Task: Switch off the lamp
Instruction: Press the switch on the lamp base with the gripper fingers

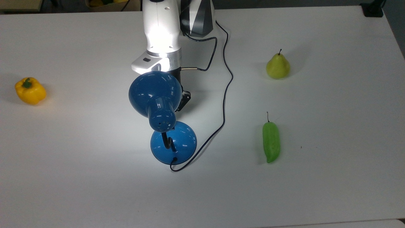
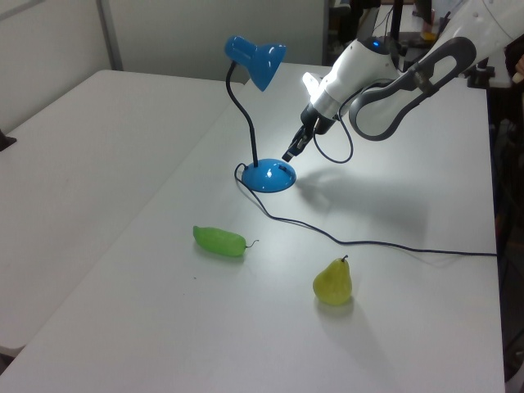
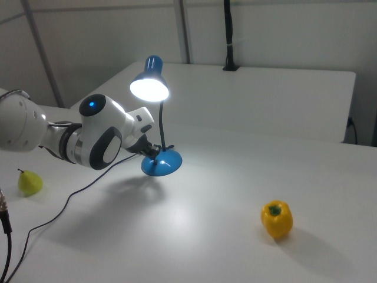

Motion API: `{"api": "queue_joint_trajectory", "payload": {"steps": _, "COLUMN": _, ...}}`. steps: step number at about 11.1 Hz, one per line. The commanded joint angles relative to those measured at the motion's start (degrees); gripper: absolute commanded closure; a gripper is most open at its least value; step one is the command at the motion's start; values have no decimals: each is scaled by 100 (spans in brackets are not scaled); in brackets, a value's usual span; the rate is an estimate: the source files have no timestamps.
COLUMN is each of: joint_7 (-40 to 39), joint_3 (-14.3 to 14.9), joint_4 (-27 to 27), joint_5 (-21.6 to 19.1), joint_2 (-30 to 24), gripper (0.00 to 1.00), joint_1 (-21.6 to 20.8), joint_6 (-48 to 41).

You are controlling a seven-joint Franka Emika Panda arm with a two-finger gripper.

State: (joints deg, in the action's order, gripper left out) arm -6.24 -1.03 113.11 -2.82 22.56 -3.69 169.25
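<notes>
The lit lamp (image 2: 264, 110) is seen mid-table (image 1: 332, 190), wide bare tabletop lying all around it, with the gripper (image 2: 290, 153) angled down just beside its base (image 2: 269, 176), finger spacing not discernible, pear (image 2: 332, 281) well apart.

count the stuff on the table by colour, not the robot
blue: 1, the lamp
yellow: 1, the bell pepper
green: 1, the long pepper
yellow-green: 1, the pear
black: 1, the lamp's cord
total: 5
</notes>
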Motion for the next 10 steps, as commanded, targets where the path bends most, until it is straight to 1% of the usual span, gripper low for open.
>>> {"api": "queue_joint_trajectory", "payload": {"steps": 1, "joint_7": -79, "joint_3": 24, "joint_4": -61, "joint_5": 175, "joint_2": 230, "gripper": 100, "joint_1": -44, "joint_6": 398}}
{"api": "queue_joint_trajectory", "payload": {"steps": 4, "joint_7": -88, "joint_3": 32, "joint_4": -61, "joint_5": 202, "joint_2": 257, "gripper": 100, "joint_1": -44, "joint_6": 486}}
{"api": "queue_joint_trajectory", "payload": {"steps": 8, "joint_7": -88, "joint_3": 32, "joint_4": -52, "joint_5": 387, "joint_2": 407, "gripper": 100, "joint_1": -27, "joint_6": 487}}
{"api": "queue_joint_trajectory", "payload": {"steps": 10, "joint_7": -88, "joint_3": 41, "joint_4": -35, "joint_5": 387, "joint_2": 415, "gripper": 100, "joint_1": 0, "joint_6": 478}}
